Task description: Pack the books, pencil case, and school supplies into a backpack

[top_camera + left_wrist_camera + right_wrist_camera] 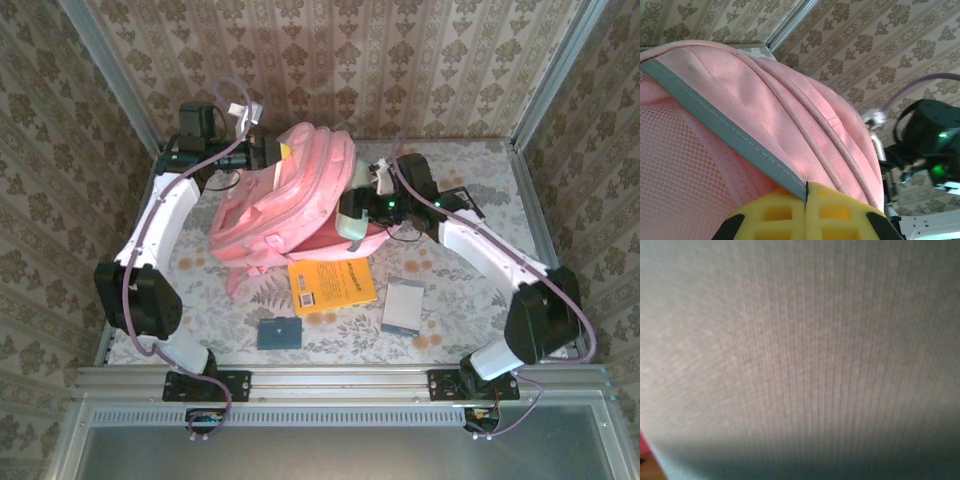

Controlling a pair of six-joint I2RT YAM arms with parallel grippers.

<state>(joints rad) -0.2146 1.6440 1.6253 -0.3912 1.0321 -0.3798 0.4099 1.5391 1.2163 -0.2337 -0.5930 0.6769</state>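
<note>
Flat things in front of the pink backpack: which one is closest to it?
The orange-yellow paperback book with the white code square: it sits right by the pink backpack. The dark teal rectangle and the silver-framed pale rectangle lie farther off.

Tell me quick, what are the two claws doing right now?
Left gripper: shut on the backpack edge.
Right gripper: cannot tell; pale green pouch at its tip.
</note>
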